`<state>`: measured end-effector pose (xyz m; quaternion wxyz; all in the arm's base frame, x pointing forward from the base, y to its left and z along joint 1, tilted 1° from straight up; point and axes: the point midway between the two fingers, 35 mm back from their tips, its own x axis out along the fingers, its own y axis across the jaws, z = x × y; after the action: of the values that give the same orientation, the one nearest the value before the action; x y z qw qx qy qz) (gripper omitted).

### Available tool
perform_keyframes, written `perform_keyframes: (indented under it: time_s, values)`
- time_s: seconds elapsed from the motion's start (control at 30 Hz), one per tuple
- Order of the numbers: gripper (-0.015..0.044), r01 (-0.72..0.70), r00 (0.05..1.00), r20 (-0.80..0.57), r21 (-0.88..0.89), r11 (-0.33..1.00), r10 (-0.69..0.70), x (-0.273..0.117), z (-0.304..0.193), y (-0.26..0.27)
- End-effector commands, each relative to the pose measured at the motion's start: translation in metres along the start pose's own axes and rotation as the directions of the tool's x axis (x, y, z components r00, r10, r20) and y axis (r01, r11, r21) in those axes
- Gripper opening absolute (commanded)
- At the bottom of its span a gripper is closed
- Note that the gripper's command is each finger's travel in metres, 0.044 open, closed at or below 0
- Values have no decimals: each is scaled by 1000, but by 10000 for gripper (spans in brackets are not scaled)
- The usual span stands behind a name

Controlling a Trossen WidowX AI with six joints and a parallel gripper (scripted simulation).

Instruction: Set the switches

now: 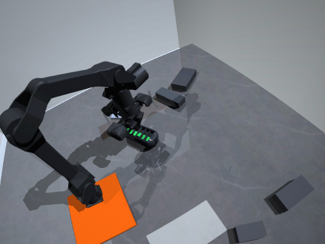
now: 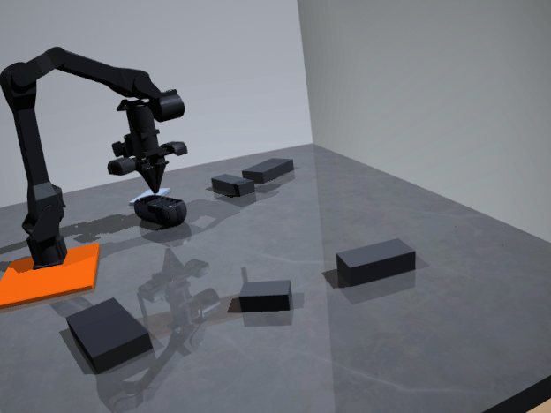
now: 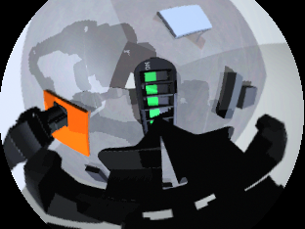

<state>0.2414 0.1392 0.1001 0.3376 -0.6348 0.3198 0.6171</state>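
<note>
The dark controller unit (image 1: 151,144) (image 2: 160,212) (image 3: 161,64) sits on its base on the bench, switches facing up. Its label is hidden underneath. In the wrist view, green switch ends show in a row on the left side, with dark ends on the right. The lowest part of the row is hidden behind the fingers. I cannot tell every switch's tilt. My gripper (image 1: 133,127) (image 2: 154,191) (image 3: 158,121) is shut and empty. It points down over the unit, with its tips close above the end of the switch row away from the ON print.
The arm's base stands on an orange plate (image 1: 104,220) (image 2: 75,280) (image 3: 77,128). A pale flat piece (image 2: 163,192) (image 3: 186,21) lies behind the unit. Two dark blocks (image 1: 183,78) (image 2: 231,184) lie beyond it. Other dark blocks (image 1: 294,194) (image 2: 265,296) lie nearer the front.
</note>
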Motion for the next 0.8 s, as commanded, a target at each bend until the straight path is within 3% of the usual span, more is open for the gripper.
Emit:
perform_keyframes:
  time_s: [0.0, 0.77]
  values:
    - [0, -9, 1000, -3, 5, 1000, 9, 9, 0, 2]
    - [0, -9, 1000, -3, 5, 1000, 9, 32, 0, 3]
